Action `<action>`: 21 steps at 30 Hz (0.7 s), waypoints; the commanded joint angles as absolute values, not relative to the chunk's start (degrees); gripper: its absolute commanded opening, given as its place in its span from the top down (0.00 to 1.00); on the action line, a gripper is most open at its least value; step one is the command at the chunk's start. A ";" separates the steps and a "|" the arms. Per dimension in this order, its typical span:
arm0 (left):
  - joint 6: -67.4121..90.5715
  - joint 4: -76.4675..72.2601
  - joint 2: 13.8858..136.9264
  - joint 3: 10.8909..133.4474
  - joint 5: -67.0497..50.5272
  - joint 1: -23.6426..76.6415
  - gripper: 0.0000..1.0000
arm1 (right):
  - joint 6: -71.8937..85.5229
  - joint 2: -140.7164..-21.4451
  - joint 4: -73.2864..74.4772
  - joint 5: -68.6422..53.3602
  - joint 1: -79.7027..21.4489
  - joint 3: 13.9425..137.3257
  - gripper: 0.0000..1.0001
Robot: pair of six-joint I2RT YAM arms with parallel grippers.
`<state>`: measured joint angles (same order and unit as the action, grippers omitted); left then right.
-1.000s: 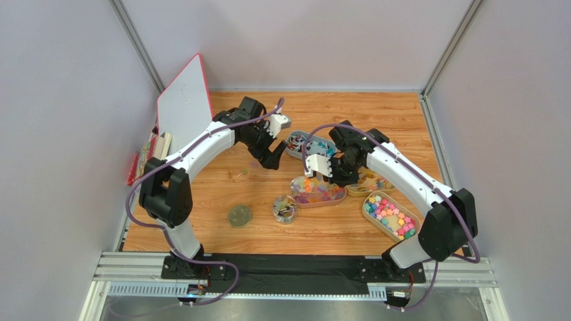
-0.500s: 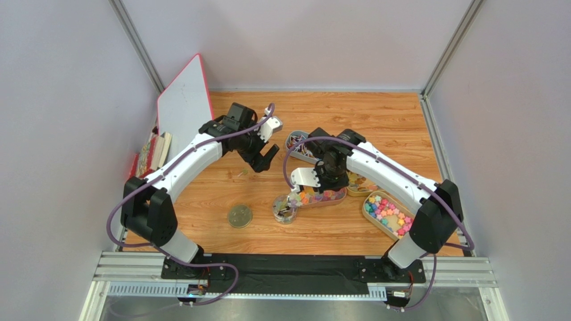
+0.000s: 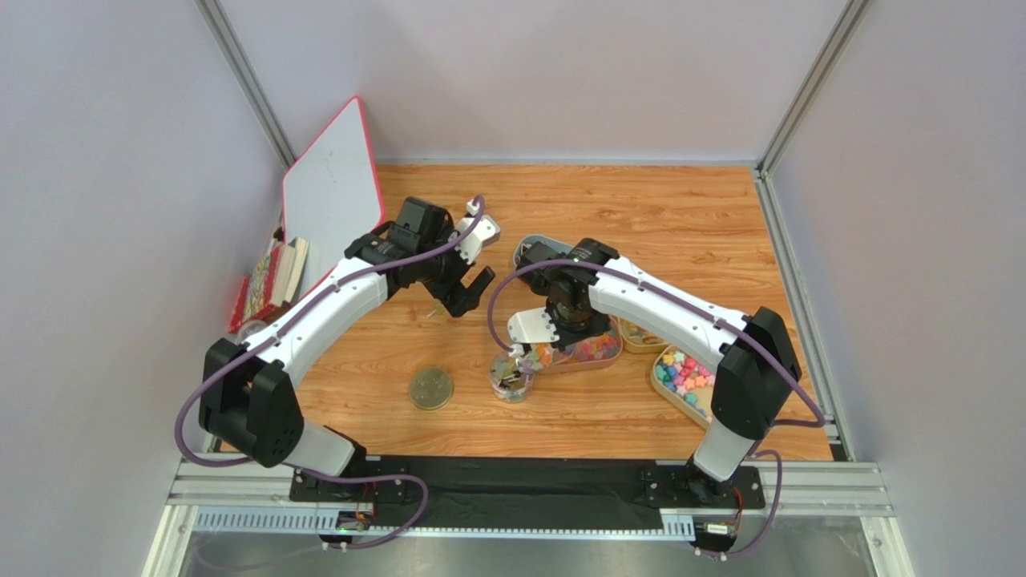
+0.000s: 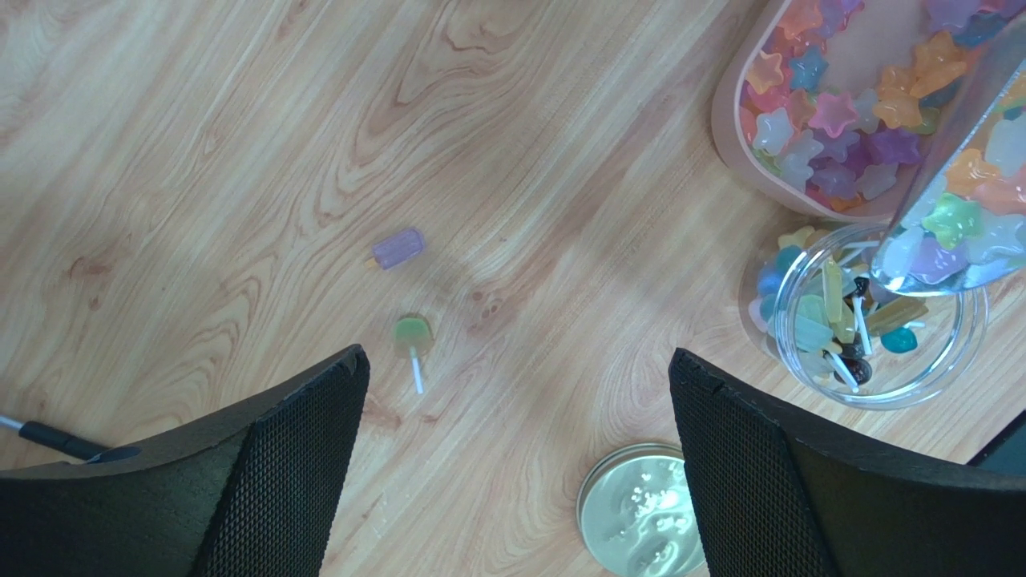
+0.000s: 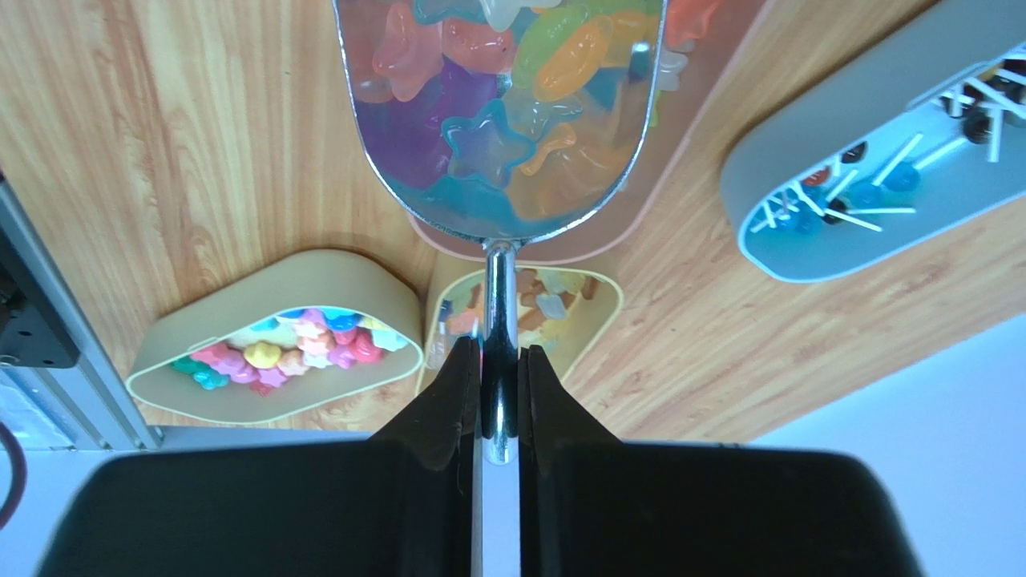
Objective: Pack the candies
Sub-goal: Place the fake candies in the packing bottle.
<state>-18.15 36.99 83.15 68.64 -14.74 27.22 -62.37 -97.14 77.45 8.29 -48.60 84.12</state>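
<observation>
My right gripper (image 5: 499,361) is shut on the thin metal handle of a scoop (image 5: 506,108) filled with translucent star candies. In the top view the right gripper (image 3: 544,337) holds the scoop at the small clear jar (image 3: 512,375), beside the tray of star candies (image 3: 593,351). The left wrist view shows the scoop's tip (image 4: 951,204) over the jar (image 4: 867,319), which holds mixed candies. My left gripper (image 4: 518,463) is open and empty above bare table (image 3: 470,289). A purple candy (image 4: 397,249) and a green lollipop (image 4: 413,337) lie loose on the wood.
The jar's lid (image 3: 431,388) lies left of the jar. A grey tray of lollipops (image 5: 867,180), a small tan tray (image 5: 554,301) and a tan tray of bright chunky candies (image 5: 277,349) stand around. A white board (image 3: 331,198) and books (image 3: 271,277) lean at the left wall.
My right gripper has carried the loaded scoop leftward and nearer, from the star tray to the jar. My left gripper has drawn back to the left, still open.
</observation>
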 commanded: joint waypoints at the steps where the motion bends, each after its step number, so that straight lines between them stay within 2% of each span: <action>1: -19.07 34.10 81.30 68.29 -14.59 26.89 0.00 | -61.35 -98.00 84.99 14.32 -50.45 88.50 1.00; 21: -18.37 31.73 79.63 66.53 -15.38 26.81 0.00 | -60.65 -97.12 88.77 23.55 -57.04 86.22 1.00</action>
